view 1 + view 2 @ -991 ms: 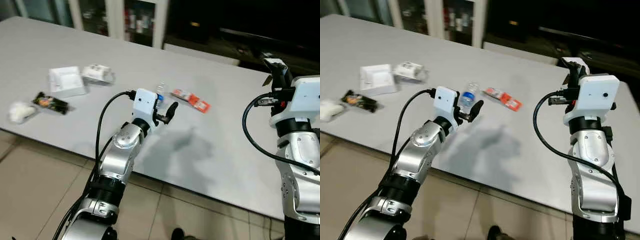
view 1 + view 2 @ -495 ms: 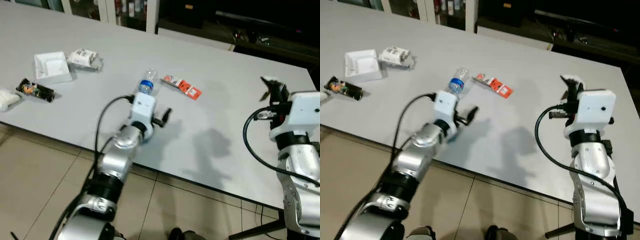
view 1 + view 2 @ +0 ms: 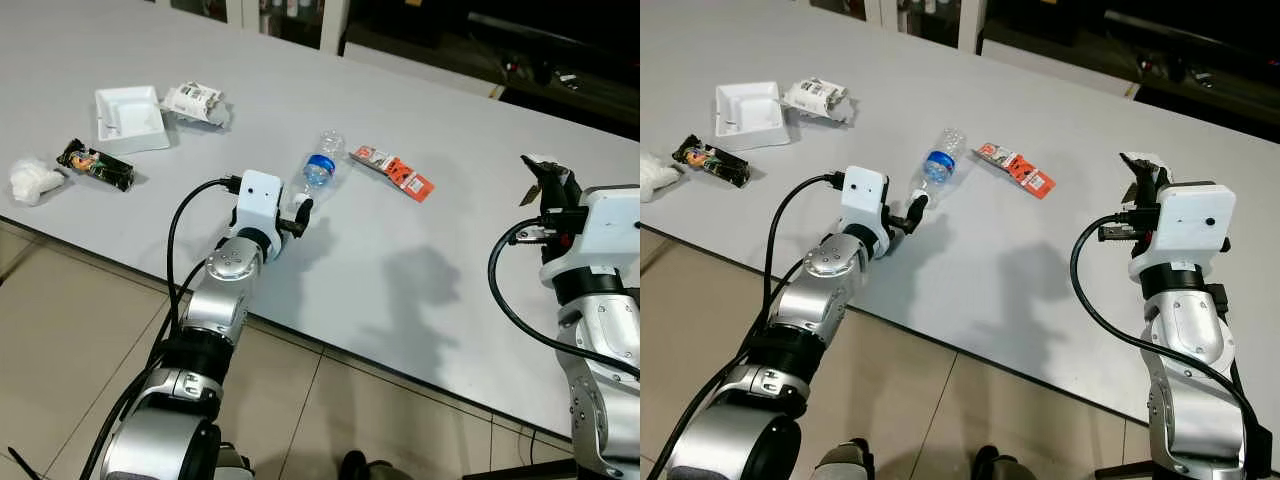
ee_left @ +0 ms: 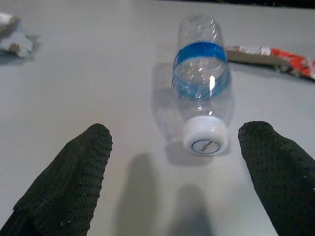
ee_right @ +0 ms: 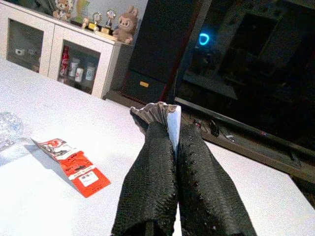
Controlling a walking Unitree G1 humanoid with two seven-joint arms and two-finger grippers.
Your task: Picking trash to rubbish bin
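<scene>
Left tool (image 4: 172, 162) is hovering with fingers spread wide, just short of the bottle (image 3: 321, 168) lying on its side mid-frame on the table (image 3: 470, 250), cap toward it. Right tool (image 5: 165, 147) is pinching a scrap of paper (image 5: 170, 115), raised at right edge. Risk: round bottle rolling off if a fingertip nudges it.
</scene>
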